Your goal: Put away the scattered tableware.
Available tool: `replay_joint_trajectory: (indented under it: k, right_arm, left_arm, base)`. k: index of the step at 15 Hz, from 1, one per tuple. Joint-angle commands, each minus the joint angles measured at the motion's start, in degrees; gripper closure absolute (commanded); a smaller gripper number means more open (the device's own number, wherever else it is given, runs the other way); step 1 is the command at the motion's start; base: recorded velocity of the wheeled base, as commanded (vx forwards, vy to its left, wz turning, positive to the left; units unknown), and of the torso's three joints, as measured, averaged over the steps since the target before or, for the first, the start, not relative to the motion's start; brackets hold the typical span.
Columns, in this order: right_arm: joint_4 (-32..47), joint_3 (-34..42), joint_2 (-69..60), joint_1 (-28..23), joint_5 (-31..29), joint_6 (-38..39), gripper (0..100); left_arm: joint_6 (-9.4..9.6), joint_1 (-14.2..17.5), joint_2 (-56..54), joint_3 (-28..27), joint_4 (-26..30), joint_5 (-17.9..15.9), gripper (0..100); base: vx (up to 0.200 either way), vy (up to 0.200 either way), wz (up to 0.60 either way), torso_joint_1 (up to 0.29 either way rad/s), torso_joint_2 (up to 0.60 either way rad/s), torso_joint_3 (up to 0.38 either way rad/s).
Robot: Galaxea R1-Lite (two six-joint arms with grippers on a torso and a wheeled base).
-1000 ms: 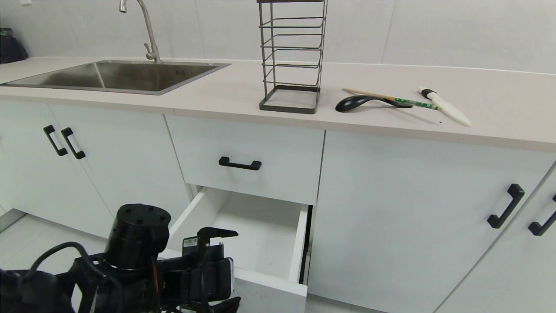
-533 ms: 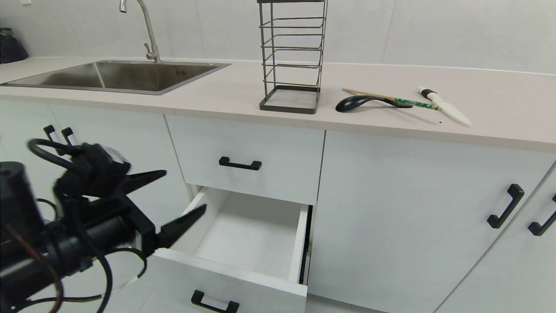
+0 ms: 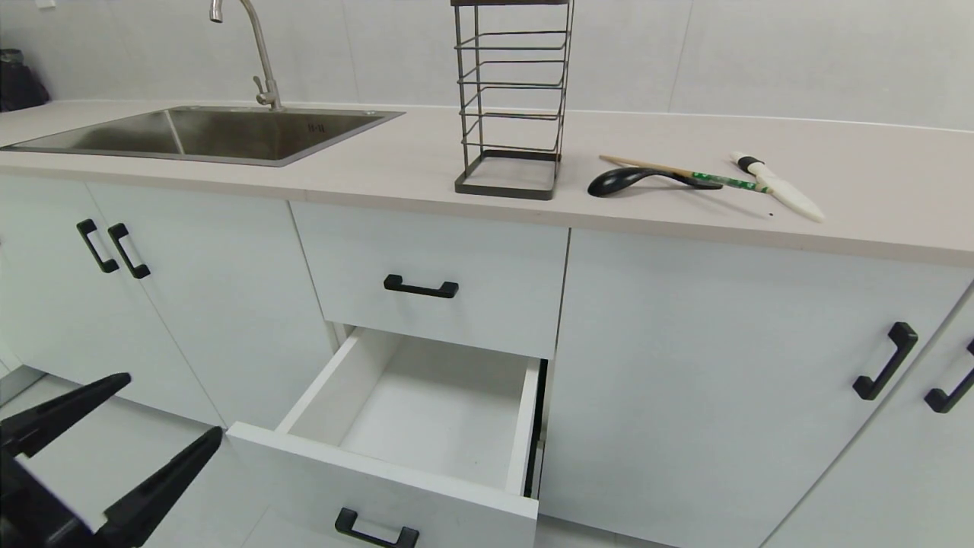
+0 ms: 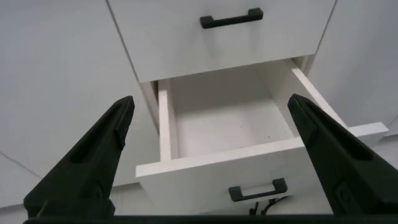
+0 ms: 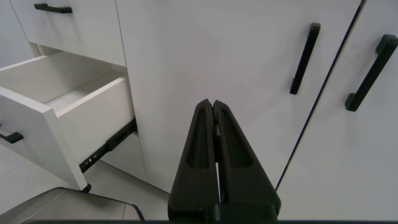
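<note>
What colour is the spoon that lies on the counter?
Black. The spoon shows best in the head view.

Matte black robot parts, long and pointed in shape.
The left gripper (image 3: 171, 405) is plain matte black, with two long wedge-shaped fingers (image 3: 160, 479) that are thick at the base and narrow to blunt tips; their inner faces are flat and their edges bevelled. The right gripper (image 5: 214, 102) is the same black, its fingers (image 5: 200, 149) slim at the tip and widening toward a broad base, with smooth outer faces that catch a little pale light.
</note>
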Motion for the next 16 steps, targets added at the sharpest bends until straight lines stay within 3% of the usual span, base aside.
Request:
replay_joint_trajectory:
  k: [1, 4, 7, 8, 9, 10, 11, 12, 16]
  right_arm:
    - [-0.01, 0.00, 0.05, 0.00, 0.01, -0.03, 100]
    - [-0.01, 0.00, 0.05, 0.00, 0.01, -0.03, 100]
    - [-0.01, 0.00, 0.05, 0.00, 0.01, -0.03, 100]
    - [-0.01, 0.00, 0.05, 0.00, 0.01, -0.03, 100]
    - [-0.01, 0.00, 0.05, 0.00, 0.01, -0.03, 100]
    - [-0.01, 0.00, 0.05, 0.00, 0.01, -0.03, 100]
    - [-0.01, 0.00, 0.05, 0.00, 0.01, -0.03, 100]
    - [-0.01, 0.00, 0.05, 0.00, 0.01, -0.03, 100]
    - [-0.01, 0.00, 0.05, 0.00, 0.01, -0.03, 100]
  left_arm:
    - [5.81, 2.70, -25.75, 4.32, 5.35, -4.56, 0]
    - [6.69, 2.70, -42.63, 4.32, 23.99, -4.48, 0]
    - [6.51, 2.70, -41.75, 4.32, 26.01, -2.01, 0]
    - [6.16, 2.79, -41.75, 4.32, 28.64, 2.64, 0]
    - [4.67, 3.40, -41.75, 4.32, 29.79, 5.63, 0]
    - [2.91, 5.95, -42.01, 4.32, 30.58, 7.21, 0]
    - [3.35, 8.94, -42.63, 4.32, 34.18, 7.13, 0]
    - [3.79, 9.64, -44.91, 4.23, 37.96, 6.77, 0]
    - [3.35, 9.29, -47.29, 4.32, 36.47, 6.86, 0]
  base:
    - [0.000, 0.000, 0.00, 0.000, 0.00, 0.000]
    - [0.000, 0.000, 0.00, 0.000, 0.00, 0.000]
    - [0.000, 0.000, 0.00, 0.000, 0.00, 0.000]
    - [0.000, 0.000, 0.00, 0.000, 0.00, 0.000]
    - [0.000, 0.000, 0.00, 0.000, 0.00, 0.000]
    - [0.000, 0.000, 0.00, 0.000, 0.00, 0.000]
    - [0.000, 0.000, 0.00, 0.000, 0.00, 0.000]
    - [0.000, 0.000, 0.00, 0.000, 0.00, 0.000]
    - [0.000, 0.000, 0.00, 0.000, 0.00, 0.000]
